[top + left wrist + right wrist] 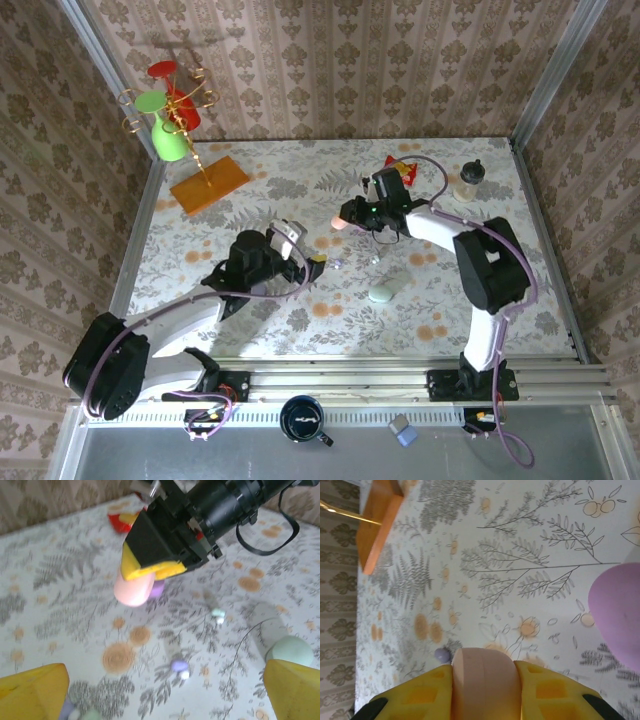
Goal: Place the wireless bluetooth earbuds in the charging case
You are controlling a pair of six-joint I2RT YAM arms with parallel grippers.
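**Figure: workspace at one moment, seen from overhead and from both wrists.** I read the scene off three cameras.

- **Right gripper**: its yellow fingers are pinched on either side of a pale pink oval plastic case. In the overhead view the case sits at the tip of this arm, near the middle of the flower-patterned tabletop. From the left wrist I see the same case hanging below the black and yellow fingers, low over the table. I cannot tell whether it touches the table.
- **Left gripper**: its two yellow fingertips are spread wide at the bottom corners of its own view, with nothing between them but tabletop.
- **Earbuds**: these are tiny, glinting pastel plastic buds lying loose on the table.
  - A lilac bud lies just ahead of the spread left fingers.
  - A pale mint-white bud lies further on, between the pink case and a mint-green oval case.
  - The right wrist view shows a lilac bud just beside the pink case.
- **Other cases**:
  - The mint-green case rests on the table, apart from both grippers.
  - A lilac oval case lies near the pink one.
- **Background**: an orange wooden block carrying a gold wire stand sits at the far left of the table.
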